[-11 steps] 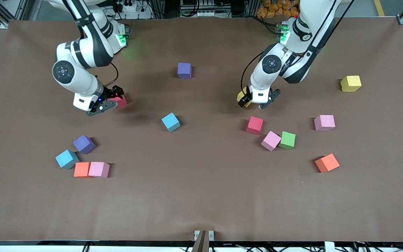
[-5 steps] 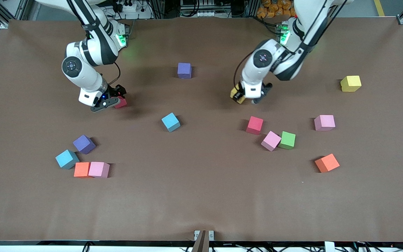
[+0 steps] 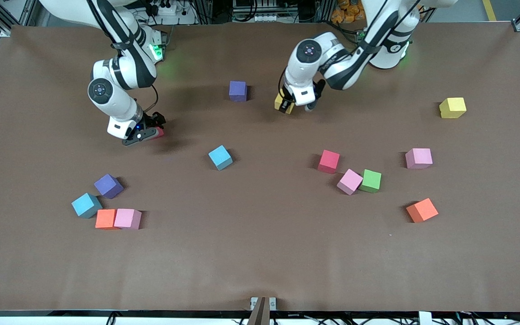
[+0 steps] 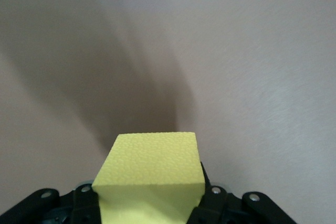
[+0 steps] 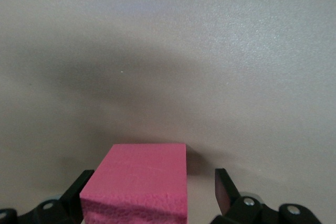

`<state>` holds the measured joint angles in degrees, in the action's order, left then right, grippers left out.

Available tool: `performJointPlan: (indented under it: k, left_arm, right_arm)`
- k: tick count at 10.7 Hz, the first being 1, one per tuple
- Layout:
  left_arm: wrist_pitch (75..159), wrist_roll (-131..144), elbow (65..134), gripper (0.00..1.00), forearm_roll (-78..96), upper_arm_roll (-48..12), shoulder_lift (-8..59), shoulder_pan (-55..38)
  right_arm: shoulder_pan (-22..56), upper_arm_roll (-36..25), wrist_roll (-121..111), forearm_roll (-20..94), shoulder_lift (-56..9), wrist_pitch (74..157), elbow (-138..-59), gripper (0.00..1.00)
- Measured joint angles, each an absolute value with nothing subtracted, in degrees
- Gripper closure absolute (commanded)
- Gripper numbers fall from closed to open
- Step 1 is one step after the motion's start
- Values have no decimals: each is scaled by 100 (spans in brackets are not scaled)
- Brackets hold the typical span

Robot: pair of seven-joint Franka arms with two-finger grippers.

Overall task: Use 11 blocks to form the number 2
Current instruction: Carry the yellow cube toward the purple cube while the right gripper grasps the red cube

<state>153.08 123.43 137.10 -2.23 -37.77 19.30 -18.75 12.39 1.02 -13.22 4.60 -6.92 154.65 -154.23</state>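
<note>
Left tool gripping yellow block above surface nr robots' edge, right tool open w/ fingers either side of red block

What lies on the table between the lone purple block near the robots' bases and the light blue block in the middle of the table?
Nothing. In the front view, the stretch of brown table between the purple block and the light blue block is bare.
</note>
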Motion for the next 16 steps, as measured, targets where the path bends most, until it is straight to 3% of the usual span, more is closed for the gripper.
performJointPlan:
  k: [3, 4, 6, 10, 16]
  left_arm:
    - [15279, 13202, 13337, 91, -221, -3777, 2311, -2387]
    - [15242, 13449, 13189, 91, -221, -3773, 2418, -2546]
    - [15064, 13858, 12895, 91, -219, -3764, 2601, -2707]
    - [14708, 14708, 12275, 85, -219, -3727, 3079, -2863]
    - [14685, 14988, 12115, 82, -219, -3559, 3240, -3006]
  right_arm:
    - [1239, 103, -1322, 460, -711, 15457, -15423, 57]
    - [1238, 101, -1320, 461, -720, 15455, -15421, 63]
    - [1238, 101, -1313, 464, -717, 15451, -15420, 68]
    - [1242, 118, -1310, 464, -715, 15462, -15362, 68]
    - [1355, 165, -1310, 465, -711, 15478, -15241, 68]
